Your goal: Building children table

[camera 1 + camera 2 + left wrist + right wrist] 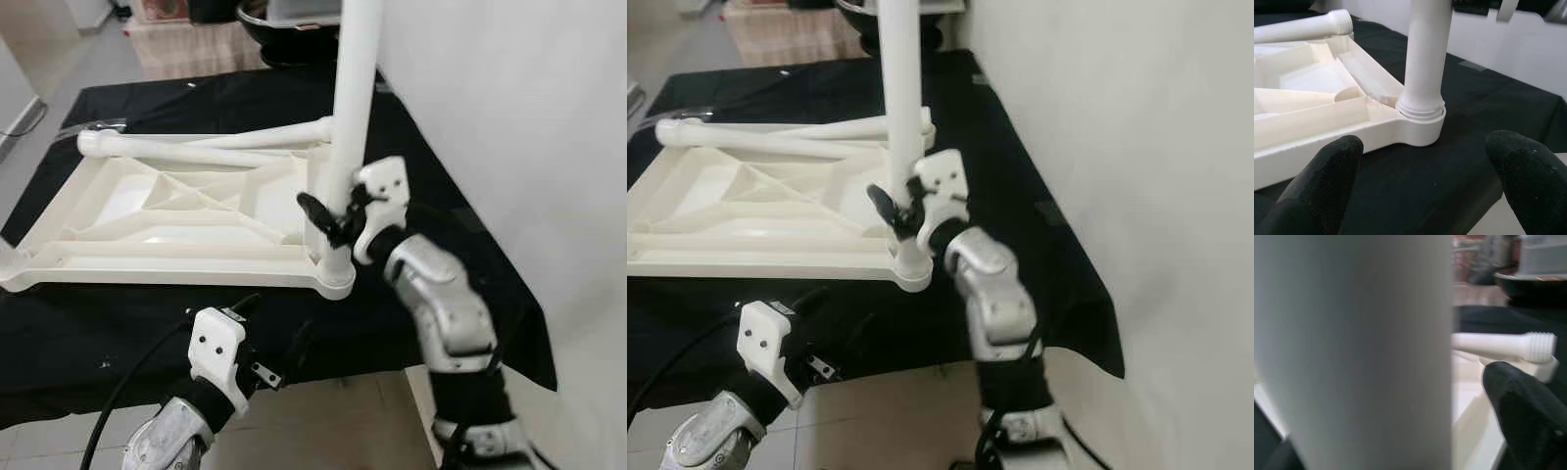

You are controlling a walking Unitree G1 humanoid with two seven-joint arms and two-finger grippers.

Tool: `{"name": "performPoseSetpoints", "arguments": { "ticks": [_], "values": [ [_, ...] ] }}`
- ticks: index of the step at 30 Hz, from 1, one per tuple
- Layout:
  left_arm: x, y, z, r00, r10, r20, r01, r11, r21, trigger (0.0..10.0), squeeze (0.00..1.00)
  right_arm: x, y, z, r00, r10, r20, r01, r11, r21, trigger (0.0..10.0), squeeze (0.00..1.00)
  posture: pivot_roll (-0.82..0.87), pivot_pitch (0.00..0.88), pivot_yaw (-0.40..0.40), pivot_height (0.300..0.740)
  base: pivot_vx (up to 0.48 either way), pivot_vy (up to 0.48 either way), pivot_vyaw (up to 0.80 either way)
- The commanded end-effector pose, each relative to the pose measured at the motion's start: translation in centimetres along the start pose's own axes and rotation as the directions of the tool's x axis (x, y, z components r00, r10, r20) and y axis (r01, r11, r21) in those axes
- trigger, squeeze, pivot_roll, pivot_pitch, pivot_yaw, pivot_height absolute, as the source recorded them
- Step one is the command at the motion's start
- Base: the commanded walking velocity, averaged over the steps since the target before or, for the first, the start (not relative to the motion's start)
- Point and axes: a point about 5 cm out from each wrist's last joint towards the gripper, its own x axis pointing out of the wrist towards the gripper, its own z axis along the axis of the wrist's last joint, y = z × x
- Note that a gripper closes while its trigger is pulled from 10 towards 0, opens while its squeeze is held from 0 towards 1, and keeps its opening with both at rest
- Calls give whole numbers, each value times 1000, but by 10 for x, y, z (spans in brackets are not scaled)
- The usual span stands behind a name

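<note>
One upturned white tabletop point(186, 230) lies on a black cloth point(431, 196), a pale wall point(519, 127) just beside. An upright leg point(348, 127) stands in the tabletop's near corner socket, its top cut off; the right gripper point(331, 213) moves in on it, fingers open. Loose legs point(196, 149) lie across the tabletop's far edge. The left gripper point(1425, 171), fingers spread, hovers off the near edge.
</note>
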Motion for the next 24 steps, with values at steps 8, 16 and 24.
{"name": "performPoseSetpoints", "arguments": {
  "ticks": [8, 16, 24],
  "values": [
    [-4, -5, -2, 1000, 3, -24, -3, 1000, -5, 10000, 0, -4, -6, 9, 870, 487, -80, -493, 855, -162, 10000, 0, 57, 200, -28, 740, 0, 0, 0],
    [-8, -10, 0, 1000, 2, -26, -3, 1000, -13, 10000, 0, 3, -21, 28, 762, 642, -85, -647, 750, -136, 10000, 0, 62, 229, -37, 740, 0, 0, 0],
    [-11, -15, 1, 1000, 0, -31, -1, 1000, -26, 10000, 0, 1, -32, 29, 671, 732, -120, -741, 664, -100, 0, 0, 66, 241, -47, 740, 0, 0, 0]
  ]
}}
